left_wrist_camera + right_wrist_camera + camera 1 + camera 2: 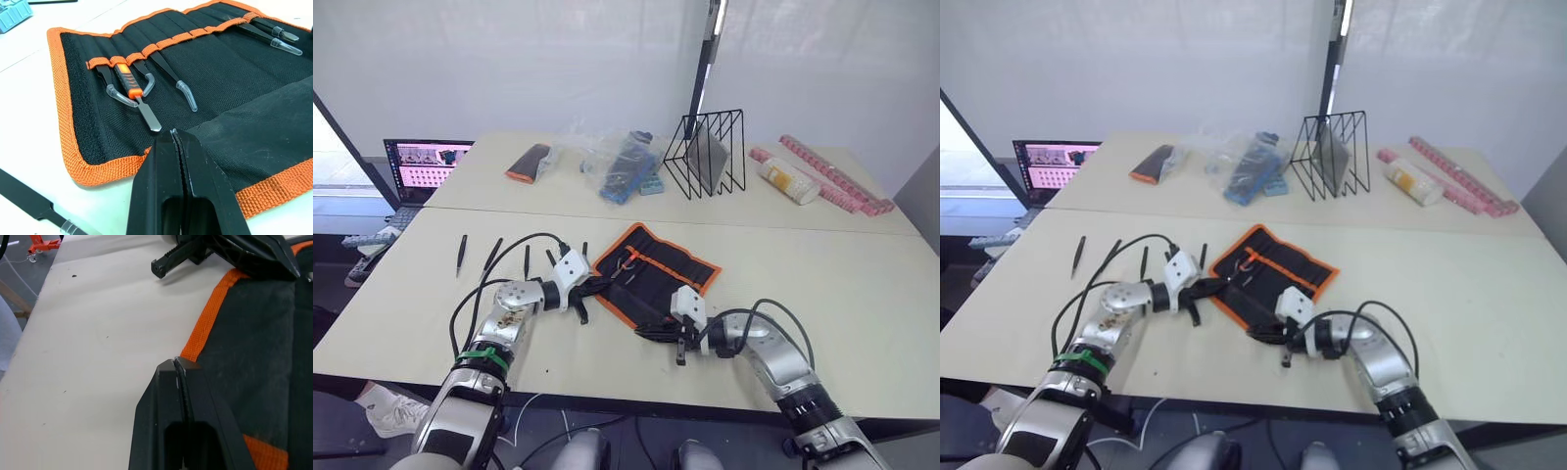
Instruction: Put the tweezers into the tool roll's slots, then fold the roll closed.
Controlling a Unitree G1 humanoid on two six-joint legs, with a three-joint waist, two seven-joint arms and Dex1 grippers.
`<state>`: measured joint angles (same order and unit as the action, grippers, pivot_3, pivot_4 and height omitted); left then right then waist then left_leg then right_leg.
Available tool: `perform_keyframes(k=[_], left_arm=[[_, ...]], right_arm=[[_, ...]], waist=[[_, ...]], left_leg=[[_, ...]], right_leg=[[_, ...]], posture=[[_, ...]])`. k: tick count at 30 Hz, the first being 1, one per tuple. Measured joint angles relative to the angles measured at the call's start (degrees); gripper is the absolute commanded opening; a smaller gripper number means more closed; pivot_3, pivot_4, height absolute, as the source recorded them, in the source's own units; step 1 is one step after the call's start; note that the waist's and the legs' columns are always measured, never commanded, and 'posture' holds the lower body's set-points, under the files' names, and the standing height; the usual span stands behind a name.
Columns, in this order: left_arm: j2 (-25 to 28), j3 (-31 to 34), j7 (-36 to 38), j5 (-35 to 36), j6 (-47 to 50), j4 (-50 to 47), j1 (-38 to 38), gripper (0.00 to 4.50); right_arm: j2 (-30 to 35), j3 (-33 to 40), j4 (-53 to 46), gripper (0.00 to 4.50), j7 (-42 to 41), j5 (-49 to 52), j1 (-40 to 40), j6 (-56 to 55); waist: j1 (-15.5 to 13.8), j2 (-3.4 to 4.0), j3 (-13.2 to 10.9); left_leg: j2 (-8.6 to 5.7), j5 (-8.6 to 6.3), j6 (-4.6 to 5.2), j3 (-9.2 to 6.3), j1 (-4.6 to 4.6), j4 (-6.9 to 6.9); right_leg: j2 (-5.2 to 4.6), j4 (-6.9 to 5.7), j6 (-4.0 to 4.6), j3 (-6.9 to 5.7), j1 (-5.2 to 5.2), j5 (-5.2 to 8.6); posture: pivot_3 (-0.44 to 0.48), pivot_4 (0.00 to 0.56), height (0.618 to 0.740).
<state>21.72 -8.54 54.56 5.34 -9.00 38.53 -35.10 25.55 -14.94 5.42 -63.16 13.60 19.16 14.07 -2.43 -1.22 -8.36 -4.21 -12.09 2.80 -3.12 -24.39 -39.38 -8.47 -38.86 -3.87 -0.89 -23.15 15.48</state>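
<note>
Your left gripper (178, 134) has its fingers pressed together, apparently pinching the near flap of the tool roll (656, 269) at its left corner; the fabric runs right up to the tips, but you cannot see cloth between the pads. Your right gripper (177, 363) is likewise closed, its tips on the orange edge binding (208, 316) at the roll's near right corner, seemingly clamped on that hem.

The roll lies open on the table (862, 294) between your two grippers, slots facing up. It already carries an orange-handled tool (134, 93) and several slim tools with clear tip caps.

Four loose tweezers (462, 253) lie on the table to the left of the roll, beyond your left arm, near it but apart from the fabric. Another black tool handle (29, 198) lies just beside the roll's left edge.

Judgement on handling: the roll is soft and limp, so it will sag and drag rather than lift flat; take it by the stitched binding, which gives the firmest purchase. The tweezers look light, stiff and thin, lie flat on the table, and have fine tips that bend easily; take each at mid-body, not at the point.

Judgement on progress: slotting is unfinished, so folding now would be premature.
</note>
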Motion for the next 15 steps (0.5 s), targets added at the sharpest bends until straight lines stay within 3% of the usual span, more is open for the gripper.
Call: perform_keyframes(k=[6,13,15], left_arm=[[0.09,2.13,0.97,1.48,-2.62,0.12,1.07,0.03],[2.91,7.3,3.99,9.06,3.97,-13.73,6.18,0.03],[5.32,10.21,3.28,12.18,8.36,-19.75,7.19,0.57]], right_arm=[[3.2,5.01,-7.67,0.0,-0.45,7.78,0.07,10.62],[3.49,13.1,-15.21,0.0,2.67,19.39,5.36,22.18],[4.78,13.51,-15.2,0.0,3.0,19.88,5.79,23.19]], waist=[[0.44,-0.03,-0.03],[1.78,-0.24,-0.18],[1.91,-0.25,-0.21]], left_leg=[[0.07,0.01,0.01,0.01,-0.36,0.01],[0.06,0.04,0.02,0.0,-1.22,0.11],[0.05,0.04,0.02,0.01,-1.22,0.16]], right_leg=[[0.02,0.02,0.0,0.0,-0.15,0.0],[0.02,-0.12,0.11,0.05,-1.11,-0.07],[0.01,-0.07,0.11,0.07,-1.11,-0.07]], posture=[[0.0,0.15,0.687],[0.0,0.15,0.687],[0.0,0.15,0.687]])
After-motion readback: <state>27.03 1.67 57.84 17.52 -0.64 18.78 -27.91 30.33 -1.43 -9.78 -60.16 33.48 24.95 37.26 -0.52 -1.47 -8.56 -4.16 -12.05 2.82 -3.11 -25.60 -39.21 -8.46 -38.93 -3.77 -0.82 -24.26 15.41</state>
